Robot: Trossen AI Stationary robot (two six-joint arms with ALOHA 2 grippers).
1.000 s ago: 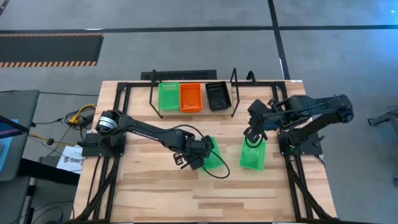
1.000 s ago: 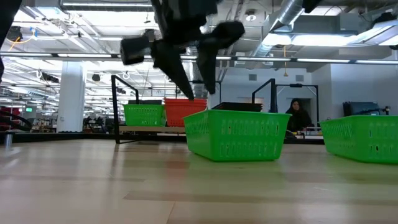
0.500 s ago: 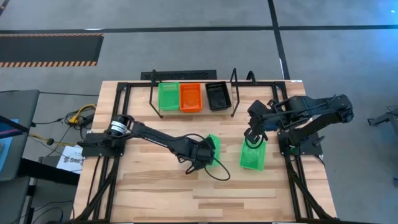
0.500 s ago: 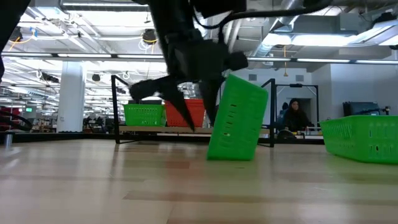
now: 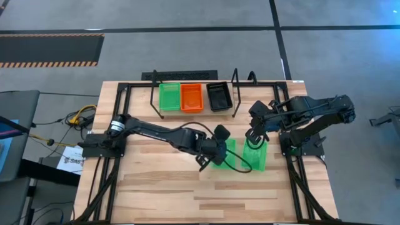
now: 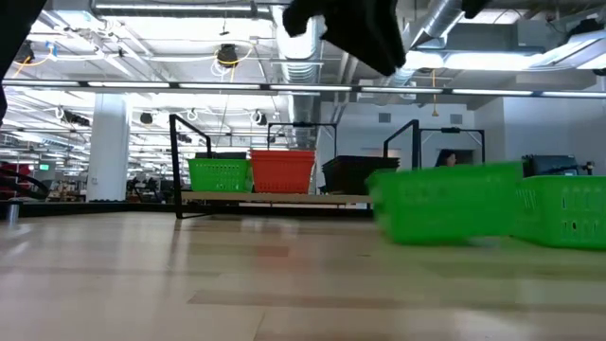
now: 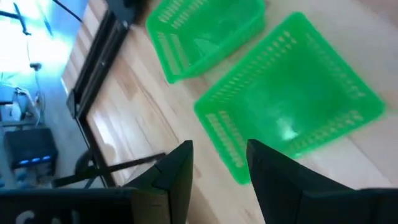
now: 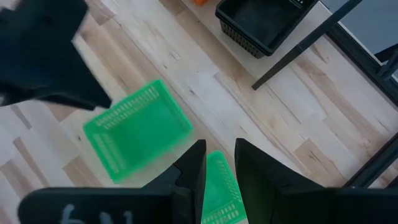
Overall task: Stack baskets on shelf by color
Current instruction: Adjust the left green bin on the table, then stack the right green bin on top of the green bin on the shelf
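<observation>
Two green baskets lie side by side on the table's right half. The left one (image 5: 229, 154) (image 7: 292, 93) shows blurred in the low view (image 6: 445, 204); the right one (image 5: 255, 157) (image 6: 563, 208) rests flat on its base. My left gripper (image 5: 215, 155) (image 7: 217, 168) hangs open above the left basket's near corner, clear of it. My right gripper (image 5: 252, 139) (image 8: 219, 165) stands open above the right basket's far end (image 8: 221, 186). On the shelf (image 5: 235, 94) at the far edge sit a green (image 5: 169, 97), an orange (image 5: 192, 97) and a black basket (image 5: 219, 97), side by side.
A black tube frame (image 5: 119, 119) runs along the table's left and right sides, where the arms' bases stand. A thin cable loop (image 5: 240, 170) hangs from the left arm beside the two baskets. Bare wood (image 5: 187, 194) stretches across the near half of the table.
My left gripper has gone toward the table's right edge and then up, rolling its wrist. The green basket under it was tipped up on one side half a second ago. It is now nearly flat again but still moving, farther right, close beside the other green basket, with the gripper clear above it.
</observation>
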